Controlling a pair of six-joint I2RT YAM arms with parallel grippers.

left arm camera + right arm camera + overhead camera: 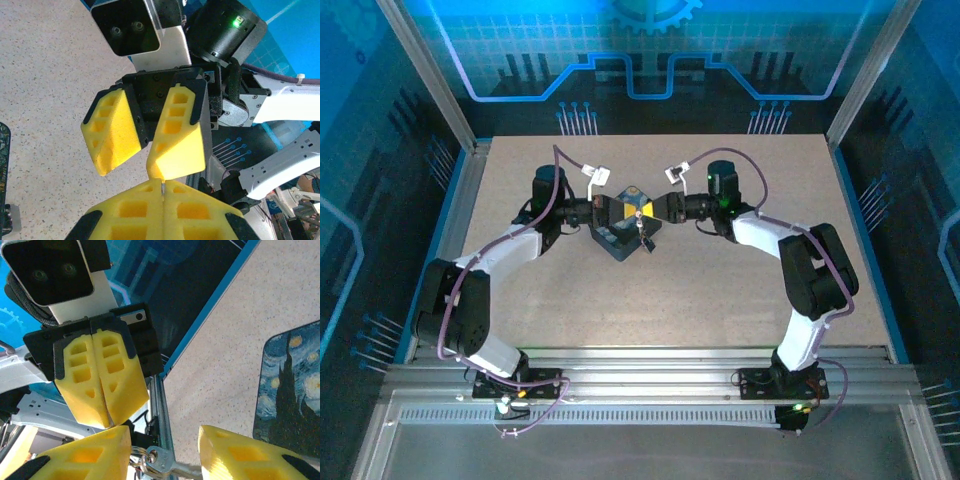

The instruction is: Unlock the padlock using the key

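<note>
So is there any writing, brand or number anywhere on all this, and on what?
No text can be read in any view.
The box bears a painted night sky, no words.
The blue back wall shows circuit lines and a gear shape, no letters.
The green light on the arm is a plain dot.

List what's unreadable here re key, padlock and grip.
- Left wrist: metal sliver pinched in the shut left gripper; its fingers hide the rest.
- Right wrist: silvery piece seen between the open right gripper's fingers, cut by the bottom edge; key or padlock unclear.
- Top external: small metal bit over the box, too small to identify.
</note>
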